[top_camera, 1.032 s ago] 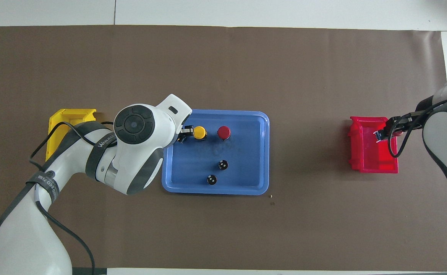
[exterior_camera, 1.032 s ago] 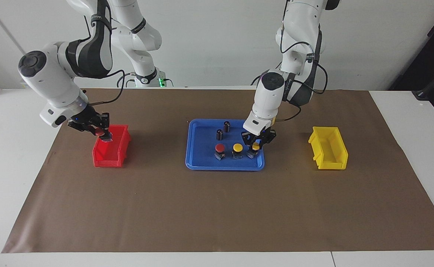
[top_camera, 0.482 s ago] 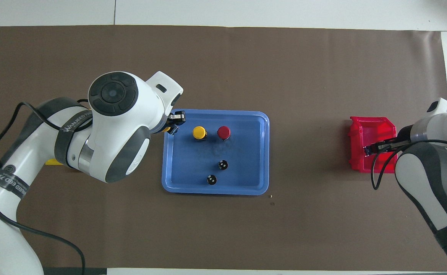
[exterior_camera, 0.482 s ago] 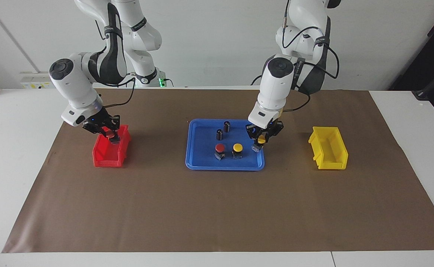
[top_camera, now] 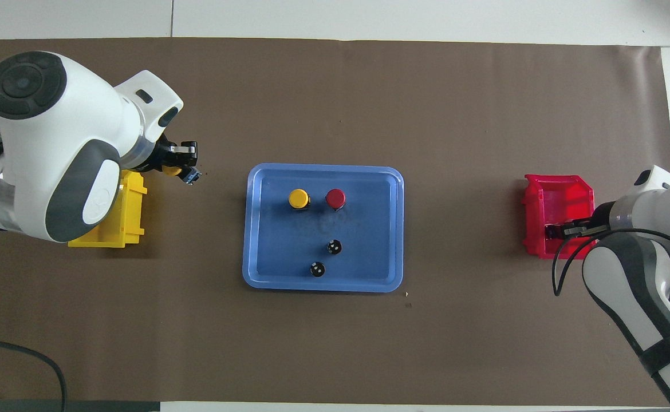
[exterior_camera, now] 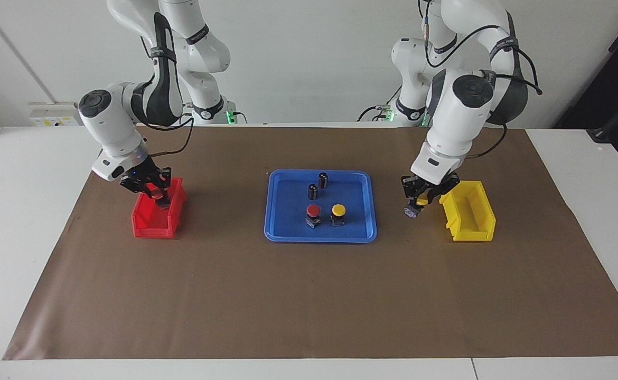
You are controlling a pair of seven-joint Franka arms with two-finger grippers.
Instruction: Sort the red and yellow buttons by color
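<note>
Beside the yellow bin (exterior_camera: 468, 210), left claw (exterior_camera: 417, 203) now carries its clamped yellow button (exterior_camera: 421, 201).

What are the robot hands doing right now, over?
Left gripper shut on a yellow button, beside the yellow bin. Right gripper shut on a red button, over the red bin. Nothing in the way.

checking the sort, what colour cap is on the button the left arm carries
Yellow; the held button shows in both views.
</note>
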